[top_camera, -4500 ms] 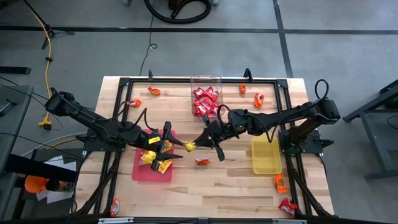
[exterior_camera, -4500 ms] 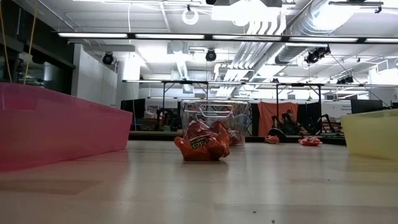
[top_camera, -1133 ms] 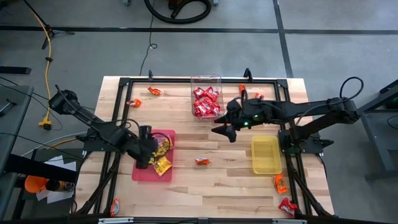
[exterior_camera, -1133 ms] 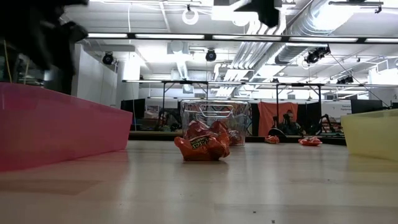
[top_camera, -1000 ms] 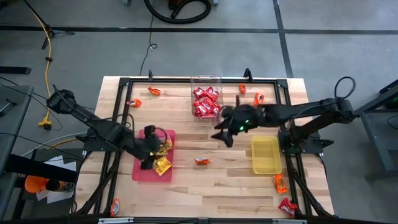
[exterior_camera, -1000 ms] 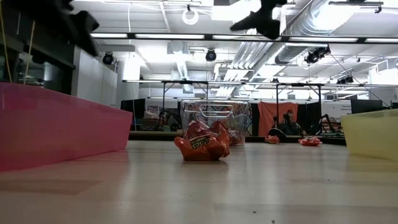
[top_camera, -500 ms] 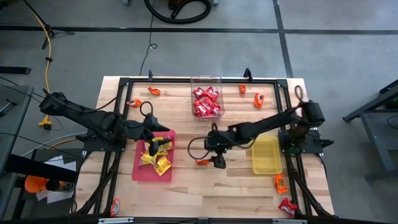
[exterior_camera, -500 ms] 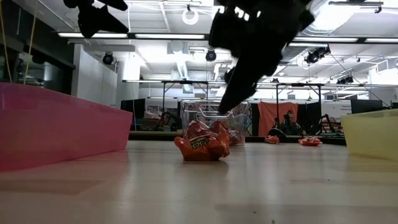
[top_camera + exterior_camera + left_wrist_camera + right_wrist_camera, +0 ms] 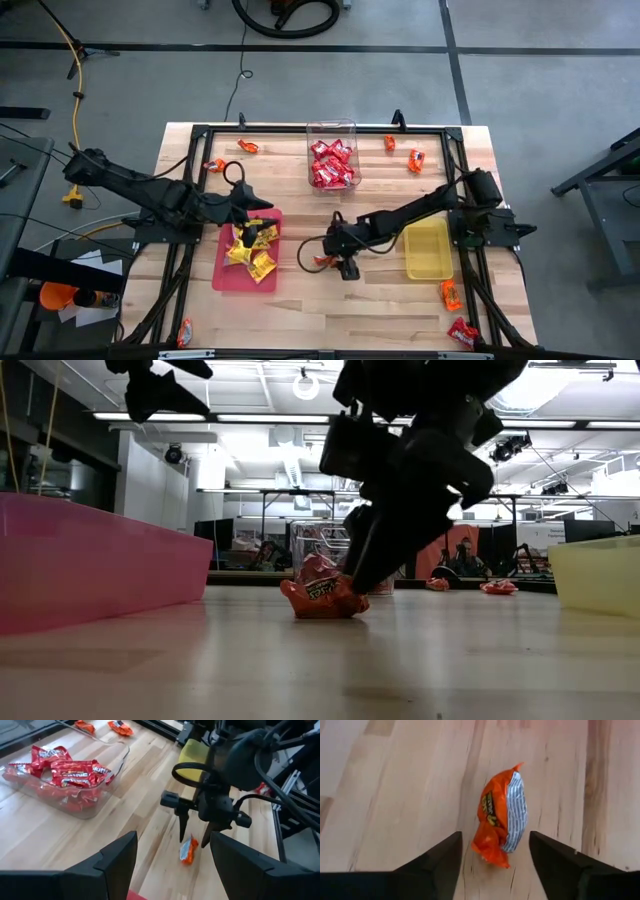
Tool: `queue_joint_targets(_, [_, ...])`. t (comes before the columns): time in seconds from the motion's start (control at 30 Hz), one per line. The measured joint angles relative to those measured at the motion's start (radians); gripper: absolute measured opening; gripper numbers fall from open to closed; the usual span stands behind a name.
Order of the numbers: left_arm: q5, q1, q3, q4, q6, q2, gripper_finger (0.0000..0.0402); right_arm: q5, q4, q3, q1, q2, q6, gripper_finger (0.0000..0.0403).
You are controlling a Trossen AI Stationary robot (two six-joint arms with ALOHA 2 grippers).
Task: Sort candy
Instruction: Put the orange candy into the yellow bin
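A: Surface and room, largest first?

B: A pale wooden slatted table (image 9: 300,300) in a black frame is seen on a grey floor. In the low view a large hall with ceiling lights and pipework is shown behind it. On the table, a flat pink plastic tray (image 9: 228,278) and a flat yellow plastic tray (image 9: 428,252) are set well apart; a clear plastic tub (image 9: 331,128) of red packets stands near the far edge.

A: End effectors?

B: The right gripper (image 9: 335,262) is lowered over a small crinkly orange wrapped candy packet (image 9: 500,823) lying on bare wood between the two trays. Its fingers (image 9: 432,865) are spread on either side of the packet; no grip is seen. The left gripper (image 9: 255,222) hangs above the pink tray, jaws wide apart, nothing held.

A: Differences between views?

B: Only from above are the yellow wrapped candy packets (image 9: 250,254) in the pink tray visible; scattered orange and red packets near the table's edges are seen in other views too. Only in the wrist views is the orange packet's white, blue-striped inner face shown. In the low view that packet (image 9: 322,591) is partly masked by the dark right arm.
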Motion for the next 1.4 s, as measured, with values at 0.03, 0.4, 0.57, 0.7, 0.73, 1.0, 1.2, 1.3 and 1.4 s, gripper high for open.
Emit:
queue_joint_targets(0.03, [-0.004, 0.000, 0.000, -0.002, -0.009, 0.000, 0.0239, 0.003, 0.005, 0.000, 0.001, 0.000, 0.010, 0.0215])
queue_joint_targets(0.4, [-0.012, 0.000, 0.000, -0.004, -0.012, -0.002, 0.0239, -0.077, -0.058, 0.000, -0.004, -0.069, 0.094, 0.0014])
queue_joint_targets(0.57, [-0.026, 0.000, 0.000, -0.002, 0.044, -0.003, 0.0239, -0.026, -0.184, 0.000, -0.028, -0.256, 0.067, 0.0005])
queue_joint_targets(0.7, [-0.088, 0.000, 0.000, -0.001, 0.048, -0.003, 0.0239, 0.058, -0.273, 0.000, -0.057, -0.431, 0.055, 0.0005])
queue_joint_targets(0.73, [-0.098, 0.001, 0.000, 0.001, 0.048, -0.003, 0.0239, 0.074, -0.292, 0.000, -0.064, -0.471, 0.056, 0.0004])
queue_joint_targets(1.0, [-0.120, 0.001, 0.000, 0.128, 0.073, -0.003, 0.0239, 0.152, -0.346, 0.000, -0.077, -0.695, 0.082, 0.0002])
queue_joint_targets(1.2, [-0.101, 0.005, 0.000, 0.265, 0.140, -0.003, 0.0239, 0.165, -0.355, 0.000, -0.077, -0.753, 0.107, 0.0001])
queue_joint_targets(1.3, [-0.026, 0.029, 0.000, 0.345, 0.146, 0.006, 0.0239, 0.166, -0.365, 0.000, -0.077, -0.773, 0.107, 0.0001])
queue_joint_targets(1.4, [0.067, 0.068, 0.000, 0.425, 0.171, 0.032, 0.0239, 0.166, -0.384, 0.000, -0.077, -0.792, 0.107, 0.0001])
